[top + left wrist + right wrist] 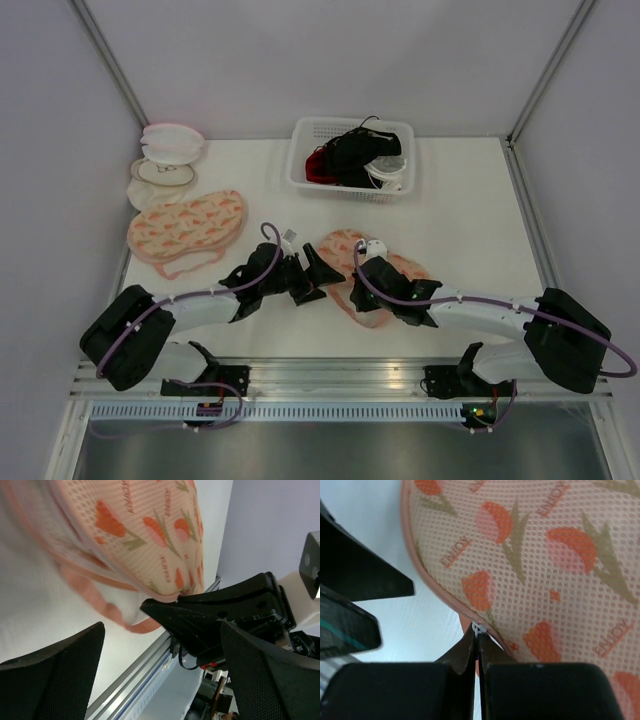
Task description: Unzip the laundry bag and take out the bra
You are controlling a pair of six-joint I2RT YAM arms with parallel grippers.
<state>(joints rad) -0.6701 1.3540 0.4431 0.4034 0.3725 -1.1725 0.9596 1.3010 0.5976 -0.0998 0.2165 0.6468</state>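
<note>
Two grippers at the laundry bag (545, 555), lying on the table (470, 200), seemingly zipped; bra unseen. My right gripper (476, 632) pinches the zip pull (477, 628) at its rim; my left gripper (308, 272) stands spread just beside. Risk: unanchored, the bag may drag, or the small pull slip free.

White tabletop (470, 210) fills frame centre, matte, evenly lit, shadows soft. Pale lilac-grey back wall (330, 50) across top; matching side walls (45, 150) at left and right edges. Slanted metal posts (115, 72) in upper corners. Aluminium rail (340, 372) along bottom, dark grey strip (340, 450) beneath.
</note>
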